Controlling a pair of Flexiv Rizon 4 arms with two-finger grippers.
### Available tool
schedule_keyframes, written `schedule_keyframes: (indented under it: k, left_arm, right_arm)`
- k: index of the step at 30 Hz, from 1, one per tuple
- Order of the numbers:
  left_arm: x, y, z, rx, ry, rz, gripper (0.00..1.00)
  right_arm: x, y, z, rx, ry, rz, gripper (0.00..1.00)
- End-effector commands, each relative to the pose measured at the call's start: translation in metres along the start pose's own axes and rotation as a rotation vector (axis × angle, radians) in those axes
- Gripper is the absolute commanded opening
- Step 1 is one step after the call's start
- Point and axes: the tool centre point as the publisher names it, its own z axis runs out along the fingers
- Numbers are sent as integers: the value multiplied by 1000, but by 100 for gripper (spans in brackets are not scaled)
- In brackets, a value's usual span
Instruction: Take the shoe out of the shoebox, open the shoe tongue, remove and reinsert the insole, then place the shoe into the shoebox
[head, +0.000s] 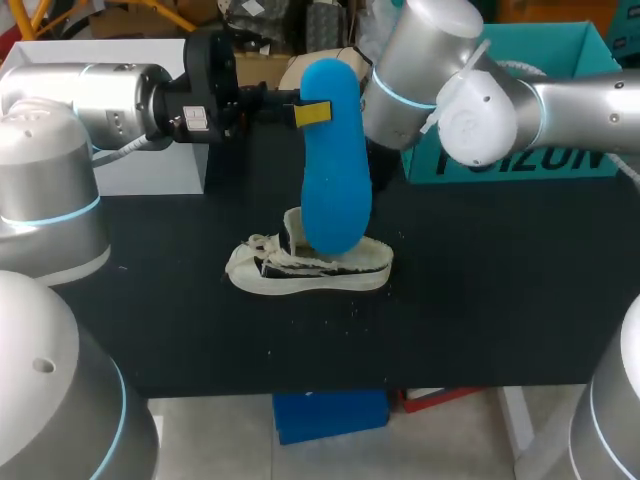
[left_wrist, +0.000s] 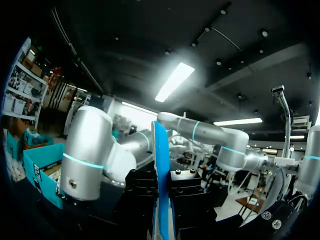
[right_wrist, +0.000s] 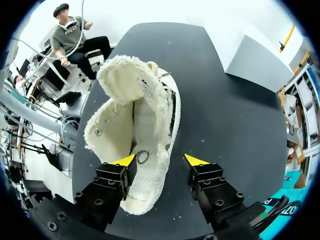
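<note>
Black desk (head: 500, 300) carries the shoe (head: 310, 268) at its middle; the right arm (head: 470, 100) blocks part of the shoebox (head: 560, 60) behind. Left wrist view: the left tool (left_wrist: 162, 200) is clamped on the upright insole (left_wrist: 161, 150). Right wrist view: the right tool (right_wrist: 159, 161) hangs with fingers apart over the shoe.

The mouth of the shoe (head: 310, 268) is partly hidden in the head view by the upright insole (head: 333, 160) held in the left claw (head: 306, 113). Access from behind is barred by the right arm (head: 470, 100). Bare worktop (head: 480, 300) is left in front and at both sides.
</note>
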Motion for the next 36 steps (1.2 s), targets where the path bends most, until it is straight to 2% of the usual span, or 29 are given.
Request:
schedule_keyframes:
  k: [1,3,6,9,20,22,25,26,27,28,36]
  left_arm:
    - [0,1,1,0,-1,1,0]
    - [0,1,1,0,-1,1,0]
    - [0,1,1,0,-1,1,0]
    - [0,1,1,0,-1,1,0]
    - [0,1,1,0,-1,1,0]
    - [0,1,1,0,-1,1,0]
    - [0,1,1,0,-1,1,0]
    - [0,1,1,0,-1,1,0]
    - [0,1,1,0,-1,1,0]
    - [0,1,1,0,-1,1,0]
    - [0,1,1,0,-1,1,0]
  right_arm:
    - [-5,8,16,19,7,7,55]
    - [-4,9,21,17,9,11,56]
    - [-3,8,27,14,7,22,51]
    - [-2,7,32,14,2,32,56]
    - [0,10,47,2,1,47,55]
    - [0,12,49,10,5,43,49]
    - [1,10,57,1,16,49,46]
    - [1,10,59,-6,18,49,42]
    - [1,10,60,-11,21,49,31]
    - [1,10,62,-12,28,51,1]
    - [1,10,62,0,32,48,0]
